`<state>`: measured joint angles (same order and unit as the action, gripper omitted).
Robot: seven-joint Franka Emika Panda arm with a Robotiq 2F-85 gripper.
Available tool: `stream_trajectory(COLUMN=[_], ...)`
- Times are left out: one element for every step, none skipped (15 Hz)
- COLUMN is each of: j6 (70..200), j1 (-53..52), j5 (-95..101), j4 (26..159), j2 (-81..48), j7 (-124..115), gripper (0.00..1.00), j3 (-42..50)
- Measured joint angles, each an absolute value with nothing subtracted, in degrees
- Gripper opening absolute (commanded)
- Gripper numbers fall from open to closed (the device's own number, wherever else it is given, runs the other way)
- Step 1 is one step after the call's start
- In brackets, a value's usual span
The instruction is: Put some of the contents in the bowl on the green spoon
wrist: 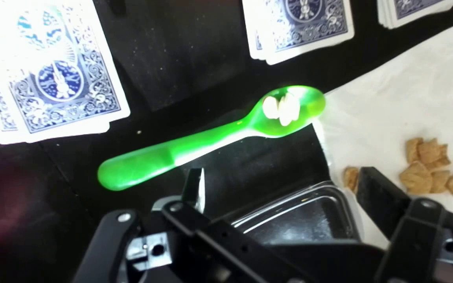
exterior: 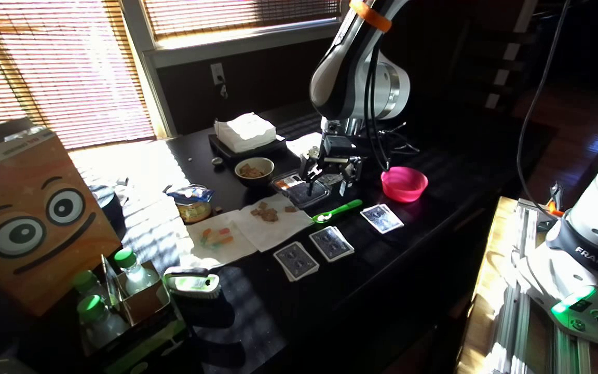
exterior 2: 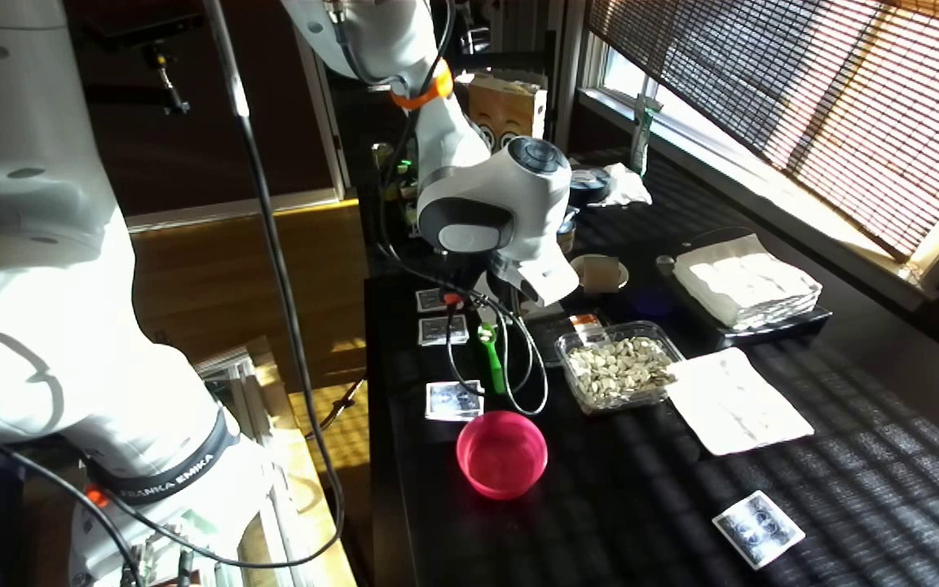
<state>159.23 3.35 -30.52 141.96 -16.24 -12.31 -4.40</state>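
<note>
The green spoon (wrist: pixel 210 137) lies flat on the black table, with a few white pieces in its scoop. It also shows in both exterior views (exterior: pixel 343 209) (exterior 2: pixel 492 359). My gripper (wrist: pixel 281 172) is open and empty above the table beside the spoon, its fingers apart over a clear plastic lid or tray (wrist: pixel 301 220). The gripper also shows in an exterior view (exterior: pixel 326 186). A bowl (exterior: pixel 268 167) holds brown cereal squares. A pink bowl (exterior: pixel 404 187) stands past the spoon's handle end, and no contents show in it from above (exterior 2: pixel 502 456).
A clear tub (exterior 2: pixel 579 391) holds pale seeds. Card stacks (wrist: pixel 65 78) lie along the spoon's side. A napkin (wrist: pixel 368 110) with cereal pieces touches or nearly touches the scoop. A napkin stack (exterior: pixel 247 130), bottles (exterior: pixel 102 317) and an orange box (exterior: pixel 34 208) stand farther out.
</note>
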Motion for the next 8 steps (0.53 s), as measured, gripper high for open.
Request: stream_trajectory(j6=[159.0,158.6,157.8,156.9,155.8,154.5,153.2,151.9], j1=[2.4,1.5,0.5,-0.5,-1.3,-1.7,-1.9,-1.9], j5=[-28.8,-27.1,-25.1,-23.4,-22.2,-21.9,-21.9,-21.9], j4=[142.2,142.3,142.4,142.4,142.4,142.3,142.2,142.2], j2=[-16.2,-16.3,-16.3,-16.3,-16.3,-16.2,-16.0,-15.7], j7=[-15.8,-19.2,-22.7,-25.9,-28.5,-30.2,-31.4,-32.2], gripper=[1.00,1.00,1.00,1.00,1.00,1.00,1.00,1.00], j3=[-2.8,-1.3,0.2,1.5,2.5,3.0,3.1,3.1])
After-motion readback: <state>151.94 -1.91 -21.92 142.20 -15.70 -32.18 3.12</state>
